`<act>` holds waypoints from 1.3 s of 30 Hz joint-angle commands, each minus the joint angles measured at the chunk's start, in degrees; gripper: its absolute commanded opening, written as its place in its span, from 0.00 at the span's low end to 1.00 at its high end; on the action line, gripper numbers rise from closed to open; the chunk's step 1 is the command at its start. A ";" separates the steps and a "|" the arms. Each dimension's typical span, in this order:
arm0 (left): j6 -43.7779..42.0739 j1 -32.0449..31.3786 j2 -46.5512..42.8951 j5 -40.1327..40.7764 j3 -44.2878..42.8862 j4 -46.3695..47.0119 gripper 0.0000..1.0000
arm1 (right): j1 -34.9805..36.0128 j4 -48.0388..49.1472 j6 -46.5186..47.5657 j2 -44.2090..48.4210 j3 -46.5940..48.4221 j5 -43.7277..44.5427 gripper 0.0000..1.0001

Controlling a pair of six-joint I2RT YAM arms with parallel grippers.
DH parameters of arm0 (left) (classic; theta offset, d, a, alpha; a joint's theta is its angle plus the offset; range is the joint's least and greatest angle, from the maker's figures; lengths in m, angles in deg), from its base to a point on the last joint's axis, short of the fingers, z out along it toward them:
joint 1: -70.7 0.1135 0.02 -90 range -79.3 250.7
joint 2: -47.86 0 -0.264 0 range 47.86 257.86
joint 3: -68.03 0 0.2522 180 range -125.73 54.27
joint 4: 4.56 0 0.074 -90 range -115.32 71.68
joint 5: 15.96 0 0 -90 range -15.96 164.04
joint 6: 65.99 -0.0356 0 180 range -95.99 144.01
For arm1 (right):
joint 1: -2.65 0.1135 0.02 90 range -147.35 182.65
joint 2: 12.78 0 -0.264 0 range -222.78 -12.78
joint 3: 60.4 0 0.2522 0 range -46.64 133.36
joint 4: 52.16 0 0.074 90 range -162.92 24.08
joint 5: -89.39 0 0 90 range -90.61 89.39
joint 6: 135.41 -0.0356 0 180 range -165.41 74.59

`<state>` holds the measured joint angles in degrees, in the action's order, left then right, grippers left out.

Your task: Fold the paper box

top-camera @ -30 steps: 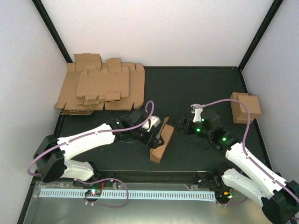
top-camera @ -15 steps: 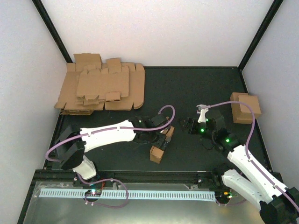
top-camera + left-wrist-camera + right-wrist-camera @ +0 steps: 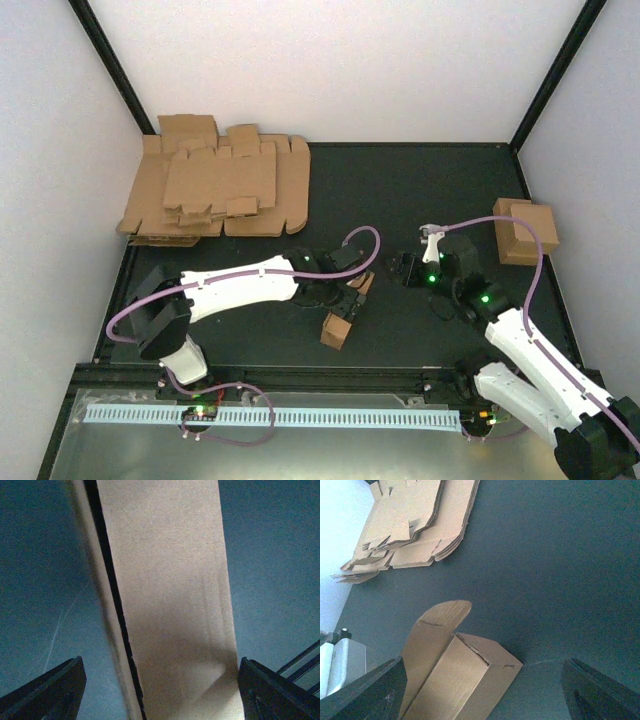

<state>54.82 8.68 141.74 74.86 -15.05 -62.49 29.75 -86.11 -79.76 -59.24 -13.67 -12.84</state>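
**Left jaws astride the half-formed box: hazards and materials**

The paper box (image 3: 337, 331) lies on the dark table (image 3: 430, 190) a little left of centre, near the front edge, well apart from the pile of flat blanks (image 3: 215, 190) in the far left corner and from the squared-up box (image 3: 527, 232) at the right wall. Your left gripper (image 3: 161, 660) straddles it. The jaws stand apart, one long brown panel runs up between them, and a visible gap lies at one finger, so nothing is clamped. Your right gripper (image 3: 482, 660) is likewise spread and holds nothing. It hangs just to the right of the box, facing its open end.

Likely faults:
- The walls are thin, hollow-backed board. If you squeeze across the broad panel, the shell will probably buckle or collapse flat instead of holding its creases.
- The table surface looks smooth and matte. A push from one side alone could send the light box sliding or twisting rather than folding.
- The rounded flap (image 3: 442, 617) stands raised and loose. A right-hand approach from above could catch it and bend it off its score line.

The board is plain brown with a fine grainy face, cut edges, slots and straight scored folds. The box body is rectangular and one end is unclosed.
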 commanded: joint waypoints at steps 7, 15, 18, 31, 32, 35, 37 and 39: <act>-0.95 -0.87 1.45 -0.90 -3.46 -4.40 0.99 | -0.55 1.13 0.78 -0.47 -0.53 -0.69 0.88; 2.26 -1.82 4.36 3.86 -4.73 -7.75 0.91 | -0.64 1.20 0.95 -0.39 -0.91 -0.60 0.88; 3.04 -2.46 4.74 4.50 -5.34 -7.94 0.85 | -0.64 1.29 0.95 -0.33 -1.06 -0.68 0.88; -12.54 -2.58 4.02 2.19 -5.71 -4.17 0.64 | -0.72 0.41 1.08 -0.30 -1.24 -0.01 0.91; -14.64 -2.39 4.10 1.62 -5.61 -3.55 0.62 | -0.72 -0.24 1.31 -0.23 -0.69 0.54 0.91; -22.11 -1.83 4.20 -1.79 -5.75 -3.25 0.55 | -0.73 -2.52 2.33 0.31 0.87 2.78 0.92; -26.15 -1.25 3.92 -3.70 -6.20 -3.60 0.54 | -0.80 -4.06 2.94 1.12 1.59 4.44 0.92; -29.76 -0.48 3.40 -4.57 -6.75 -4.20 0.55 | -0.81 -5.01 3.45 2.16 1.83 5.66 0.93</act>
<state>36.24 7.02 146.03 74.51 -19.23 -67.29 29.51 -88.55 -78.43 -59.15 -14.13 -11.09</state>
